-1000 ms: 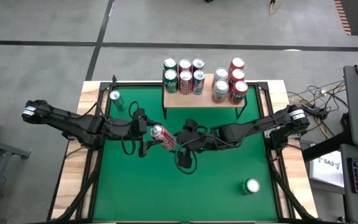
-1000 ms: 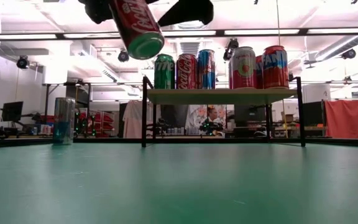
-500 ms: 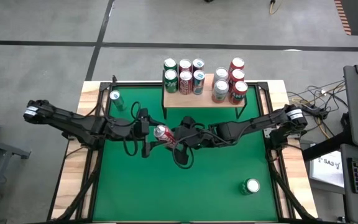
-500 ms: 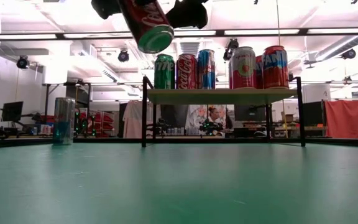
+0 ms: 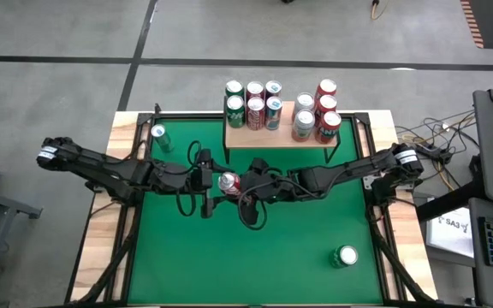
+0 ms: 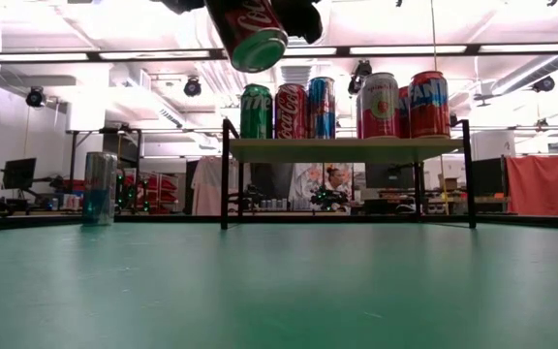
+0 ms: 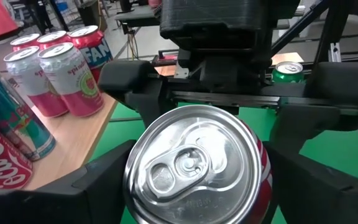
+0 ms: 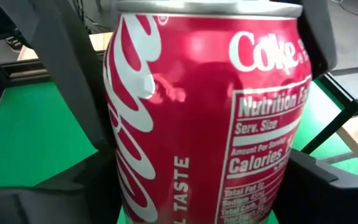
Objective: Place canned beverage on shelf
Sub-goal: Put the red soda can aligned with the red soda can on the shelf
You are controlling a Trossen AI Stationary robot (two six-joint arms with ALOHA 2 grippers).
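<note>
Coke can [image 5: 227,181]: red, off the table, in the air just in front of the shelf's left front corner. The low view shows it tilted and higher than the tops of the cans on the shelf, with its base turned towards that camera.
Shelf [image 5: 281,135]: low rack with a light wooden board on thin black legs, at the far edge of the green table [image 5: 272,248].
Left gripper [image 5: 215,182]: in front of the shelf's left end, clamped on the Coke can. In the left wrist view the can's silver top fills the space between its two dark fingers [image 7: 104,180].
Right gripper [image 5: 240,183]: in front of the shelf, reaching in from the shelf's right side. It is around the same can, opposite the left gripper. It is closing its grip on the can. The right wrist view shows the can's side up close, with the nutrition label.
Cans on the shelf, left group [image 5: 253,104]: six upright in two rows on the shelf's left half, green, red and blue.
Cans on the shelf, right group [image 5: 317,111]: five upright on the shelf's right half, pink-and-white and red ones.
Green can [image 5: 158,134]: upright on the table, beside the shelf's left end and apart from it.
Second loose can [image 5: 346,256]: upright on the table, well in front of the shelf's right end.
</note>
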